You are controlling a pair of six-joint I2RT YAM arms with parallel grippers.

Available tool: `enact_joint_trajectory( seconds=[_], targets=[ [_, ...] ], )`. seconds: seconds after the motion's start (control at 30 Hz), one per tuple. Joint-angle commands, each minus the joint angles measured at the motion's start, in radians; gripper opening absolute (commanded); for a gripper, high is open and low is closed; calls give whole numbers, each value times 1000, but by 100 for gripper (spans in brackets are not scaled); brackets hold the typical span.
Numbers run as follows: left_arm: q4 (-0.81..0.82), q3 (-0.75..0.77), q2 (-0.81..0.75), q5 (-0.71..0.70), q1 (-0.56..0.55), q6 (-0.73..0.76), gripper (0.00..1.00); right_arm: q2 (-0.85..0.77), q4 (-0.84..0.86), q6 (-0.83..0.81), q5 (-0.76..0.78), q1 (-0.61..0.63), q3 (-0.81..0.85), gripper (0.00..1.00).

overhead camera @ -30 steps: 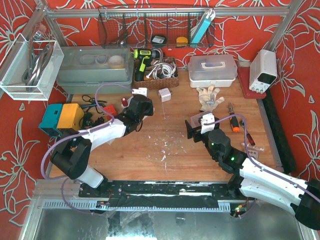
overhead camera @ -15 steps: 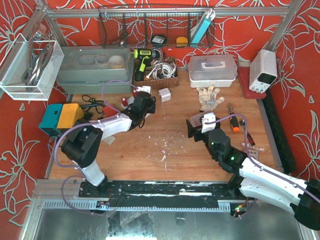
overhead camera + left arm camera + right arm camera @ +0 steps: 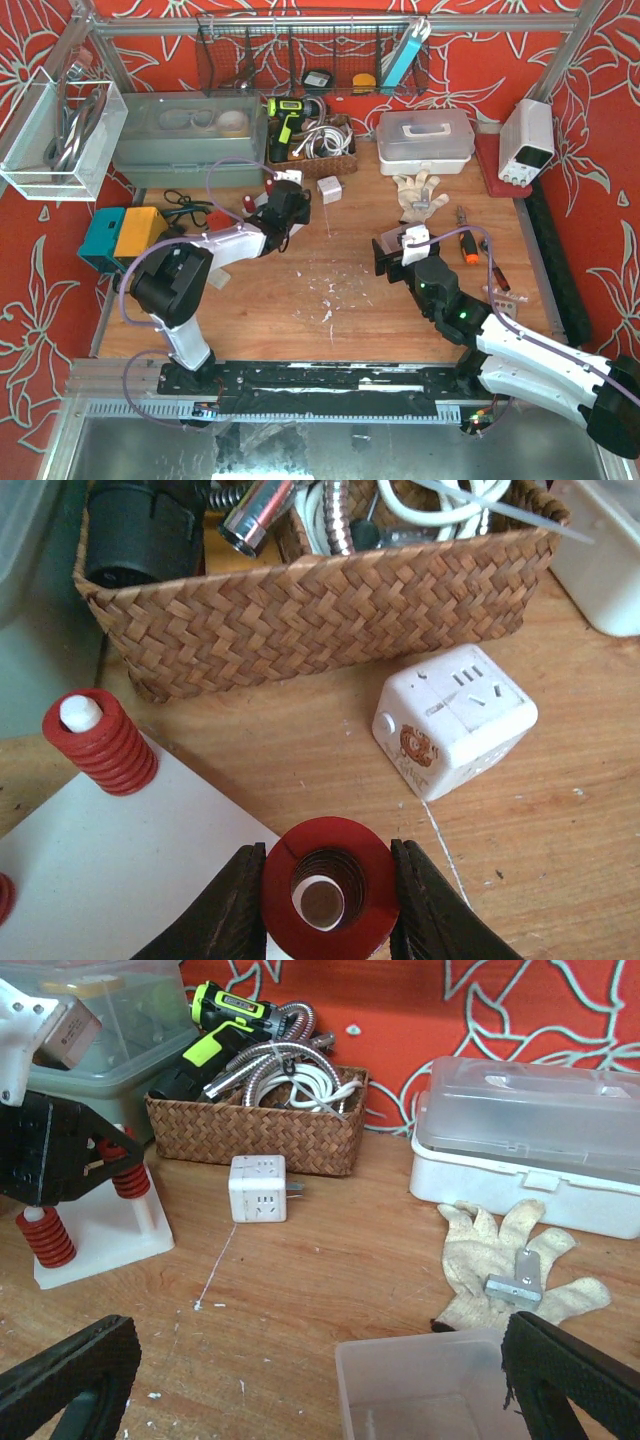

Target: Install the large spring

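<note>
My left gripper [image 3: 329, 885] is shut on the large red spring [image 3: 375, 895], which I see end-on; a pale peg end shows through its bore. It hangs over the corner of the white base [image 3: 130, 865]. A smaller red spring [image 3: 100, 742] sits on a white peg at the base's left. In the top view the left gripper [image 3: 276, 213] is at the base [image 3: 285, 181] near the wicker basket. The right wrist view shows the spring [image 3: 130, 1176] in the black fingers over the base [image 3: 100, 1232]. My right gripper [image 3: 315, 1365] is open and empty over a clear plastic box [image 3: 430, 1395].
The wicker basket [image 3: 330, 610] with a hose and drill stands just behind the base. A white plug cube [image 3: 455, 730] lies to its right. A glove [image 3: 510, 1260] with a metal piece and a white lidded box [image 3: 530, 1150] are at the back right.
My left gripper has moved toward the back of the table with the spring, up to the white base. The right arm has hardly moved.
</note>
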Motion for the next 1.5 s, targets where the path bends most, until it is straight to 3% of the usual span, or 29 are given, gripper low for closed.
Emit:
enact_joint_trajectory(
  seconds=[0.0, 0.13, 0.27, 0.5, 0.7, 0.87, 1.03, 1.13, 1.23, 1.37, 1.47],
  targets=[
    [51, 23, 31, 1, 9, 18, 0, -1, 7, 15, 1, -8, 7, 99],
    [42, 37, 60, 4, 13, 21, 9, 5, 8, 15, 0, -11, 8, 99],
    [31, 46, 66, -5, 15, 23, 32, 14, 9, 14, 0, -14, 10, 99],
    [-17, 58, 33, 2, 15, 6, 62, 31, -1, 18, 7, -24, 16, 99],
    [-25, -16, -97, 14, 16, -19, 77, 29, 8, -1, 39, -48, 7, 99],
    [38, -161, -293, 59, 15, -27, 99, 55, 4, -49, 142, -71, 14, 99],
    [109, -344, -527, 28, 14, 49, 100, 99, -12, -118, 328, -186, 92, 99],
    [255, -515, -640, -5, 14, 220, 100, 134, 13, -171, 267, -296, 113, 99],
    [378, -655, -710, -176, 19, 325, 100, 137, 48, -217, 197, -378, 75, 99],
    [459, -772, -733, -200, 105, 280, 100, 135, 166, -268, 192, -444, -30, 99],
    [571, -876, -768, -82, 210, 245, 100, 147, 253, -279, 93, -496, -100, 99]
  ],
)
